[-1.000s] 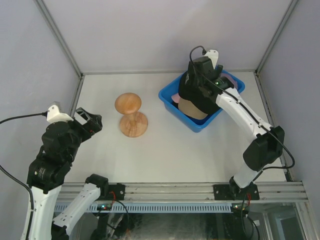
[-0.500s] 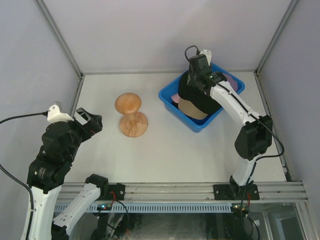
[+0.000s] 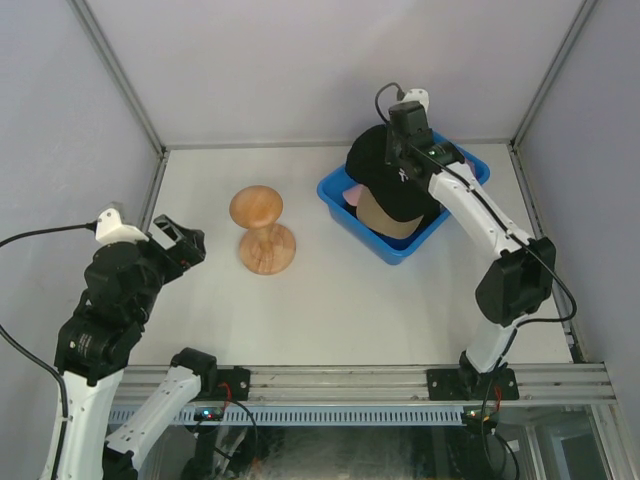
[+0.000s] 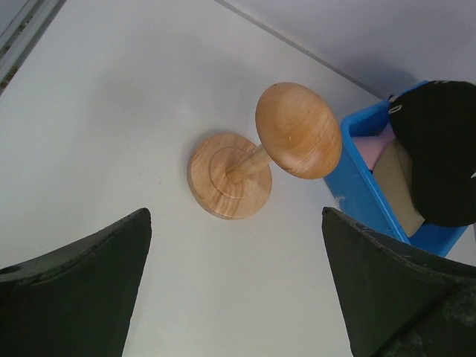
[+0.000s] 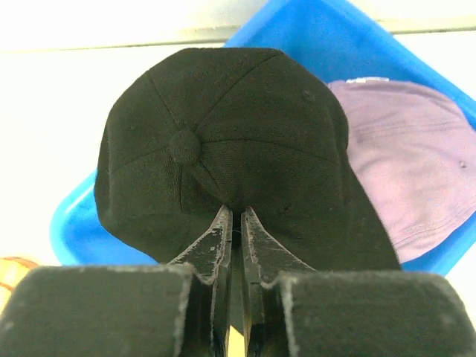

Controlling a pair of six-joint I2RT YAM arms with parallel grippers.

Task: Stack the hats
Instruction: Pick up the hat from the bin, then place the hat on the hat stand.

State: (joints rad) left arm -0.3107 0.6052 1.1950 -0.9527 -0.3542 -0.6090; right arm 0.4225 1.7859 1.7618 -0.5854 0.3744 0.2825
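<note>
Your light: bright, even, diffuse from overhead; the turned wooden mushroom-shaped stand [image 3: 262, 232] casts only a faint soft shadow on the white tabletop [image 3: 330, 300]. Your right wrist view: tabletop blown out, black fabric cap [image 5: 223, 141] sharp, seams legible.

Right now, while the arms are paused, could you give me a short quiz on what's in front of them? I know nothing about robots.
1. True or false: the right gripper is shut on the black cap.
2. Where is the wooden stand relative to the blue bin? A: inside it. B: on the table, to the bin's left in the top view. C: on top of the black cap.
3. Fill in: in the right wrist view, the cap lying in the bin beside the black one is ____ in colour.
Key: 1 true; 2 B; 3 purple.
</note>
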